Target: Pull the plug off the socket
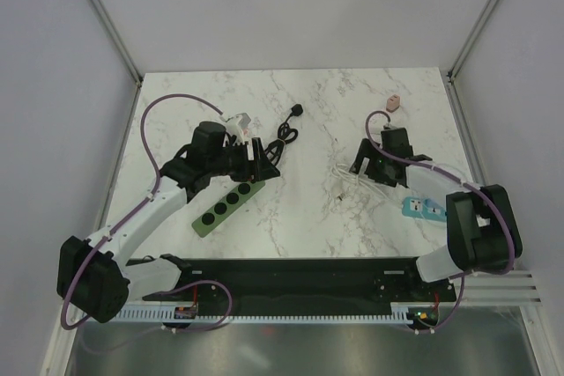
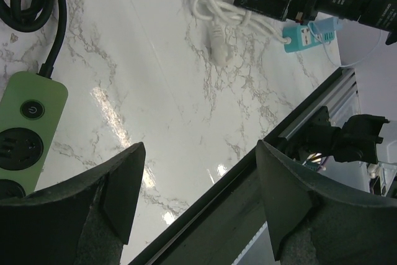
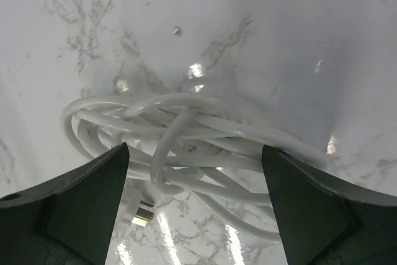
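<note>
A green power strip (image 1: 228, 205) lies left of centre; its end with a round switch shows in the left wrist view (image 2: 26, 127), and its visible sockets hold no plug. Its black cable (image 1: 283, 135) is coiled behind it and ends in a black plug (image 1: 300, 110). My left gripper (image 1: 267, 165) hovers open and empty just past the strip's far end (image 2: 198, 197). A teal socket block (image 1: 422, 209) lies at the right (image 2: 303, 36). Its white cable coil (image 1: 354, 177) lies under my open right gripper (image 1: 361, 167), whose jaws straddle the coil (image 3: 186, 131) without touching. A loose white plug (image 3: 138, 213) lies beside the coil.
A small pink object (image 1: 394, 101) lies at the far right of the table. A white adapter (image 1: 236, 120) sits behind the left gripper. A black rail (image 1: 291, 275) runs along the near edge, and the table has walls at left, right and back.
</note>
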You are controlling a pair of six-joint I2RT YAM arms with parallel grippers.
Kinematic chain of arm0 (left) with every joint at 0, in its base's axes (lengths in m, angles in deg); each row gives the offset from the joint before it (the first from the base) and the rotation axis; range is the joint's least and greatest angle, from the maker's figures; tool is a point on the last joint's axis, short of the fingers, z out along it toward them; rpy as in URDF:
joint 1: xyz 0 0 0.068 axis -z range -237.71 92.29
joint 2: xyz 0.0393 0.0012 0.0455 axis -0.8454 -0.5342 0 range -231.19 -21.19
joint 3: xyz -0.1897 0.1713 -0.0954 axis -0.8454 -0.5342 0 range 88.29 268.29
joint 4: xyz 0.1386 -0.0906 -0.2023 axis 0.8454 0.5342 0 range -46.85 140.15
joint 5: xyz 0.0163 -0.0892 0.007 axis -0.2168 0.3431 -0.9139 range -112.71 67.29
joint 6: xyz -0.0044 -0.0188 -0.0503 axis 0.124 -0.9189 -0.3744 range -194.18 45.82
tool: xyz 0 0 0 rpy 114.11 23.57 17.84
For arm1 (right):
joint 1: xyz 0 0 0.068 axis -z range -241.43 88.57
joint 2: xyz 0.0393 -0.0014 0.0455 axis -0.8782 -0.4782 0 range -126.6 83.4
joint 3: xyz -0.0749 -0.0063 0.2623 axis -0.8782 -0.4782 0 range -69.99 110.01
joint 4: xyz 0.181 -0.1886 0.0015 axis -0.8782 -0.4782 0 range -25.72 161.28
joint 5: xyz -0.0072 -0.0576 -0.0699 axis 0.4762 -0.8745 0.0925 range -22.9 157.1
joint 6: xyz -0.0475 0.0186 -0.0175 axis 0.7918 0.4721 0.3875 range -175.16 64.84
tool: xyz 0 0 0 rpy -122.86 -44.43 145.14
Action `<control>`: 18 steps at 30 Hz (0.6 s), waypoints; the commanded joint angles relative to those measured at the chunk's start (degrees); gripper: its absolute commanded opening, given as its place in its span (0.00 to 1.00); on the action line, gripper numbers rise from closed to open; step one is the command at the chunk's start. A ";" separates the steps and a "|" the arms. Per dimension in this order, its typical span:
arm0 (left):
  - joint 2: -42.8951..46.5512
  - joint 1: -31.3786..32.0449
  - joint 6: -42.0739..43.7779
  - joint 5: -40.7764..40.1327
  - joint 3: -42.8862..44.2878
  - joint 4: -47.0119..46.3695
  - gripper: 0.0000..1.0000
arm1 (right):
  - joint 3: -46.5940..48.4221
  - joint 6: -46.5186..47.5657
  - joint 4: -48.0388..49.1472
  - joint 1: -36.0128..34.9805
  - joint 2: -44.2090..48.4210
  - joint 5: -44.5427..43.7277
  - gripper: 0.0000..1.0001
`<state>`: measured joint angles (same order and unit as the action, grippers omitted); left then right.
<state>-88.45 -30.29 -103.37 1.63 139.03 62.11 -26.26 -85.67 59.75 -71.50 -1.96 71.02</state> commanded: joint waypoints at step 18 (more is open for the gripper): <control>0.47 0.18 -0.87 -3.15 3.05 -1.65 0.78 | 4.79 -20.12 13.20 -34.14 -5.96 3.63 0.95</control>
<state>-89.39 -30.25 -103.37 0.14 139.62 61.70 -24.17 -102.41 70.11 -104.15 -7.08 72.79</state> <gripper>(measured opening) 0.786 0.949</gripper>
